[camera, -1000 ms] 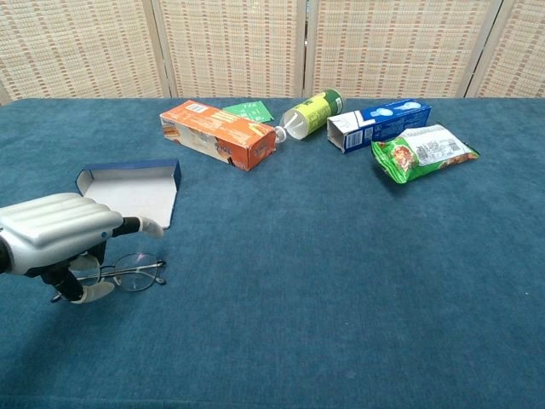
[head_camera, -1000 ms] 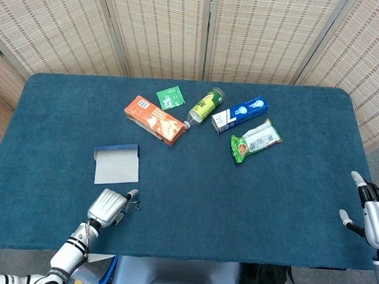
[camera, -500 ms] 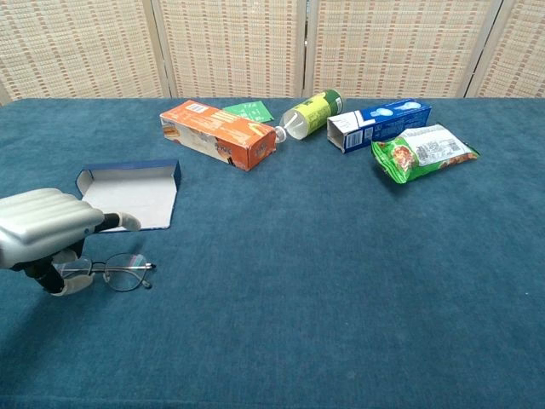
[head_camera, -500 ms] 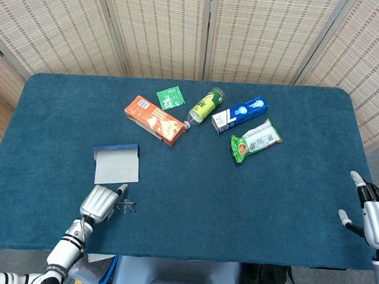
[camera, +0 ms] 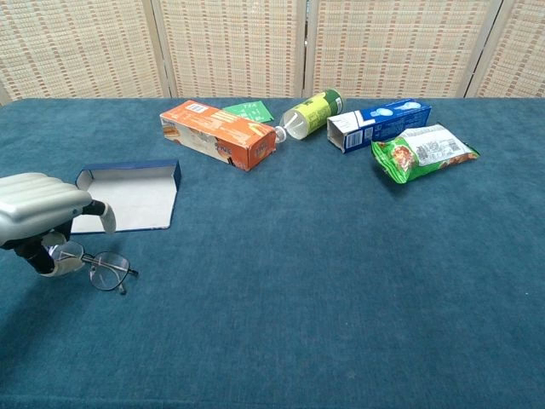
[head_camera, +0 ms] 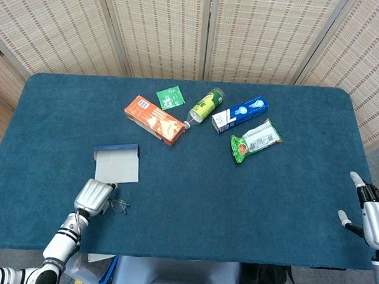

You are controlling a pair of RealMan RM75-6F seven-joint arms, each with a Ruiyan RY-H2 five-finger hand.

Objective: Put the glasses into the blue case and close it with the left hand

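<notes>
— Worst risk from here? Glasses (camera: 100, 268) pinched by one end only in the left hand (camera: 38, 217), lenses hanging out to the side near the table's front-left corner. Thin wire frame, small purchase: could twist in the fingers or drop onto the table (camera: 324, 281) on the way across.

— And the blue case (camera: 129, 198)? Lying open just beyond the hand, pale inside facing up, blue lid wall along its far edge. Short trip, but shallow tray: glasses set down crooked might overhang the edge and block the lid.

— Anything about closing? Lid to be folded with the same left hand, so release first. Could nudge the light case across the cloth or flick the glasses out again.

— Right hand (head_camera: 375, 218)? Fingers apart, holding nothing, at the front-right corner, well away. No trouble there.

— Clutter? Orange box (camera: 218, 134) near the case's far side; the rest further along the back edge. Unlikely to interfere.
</notes>
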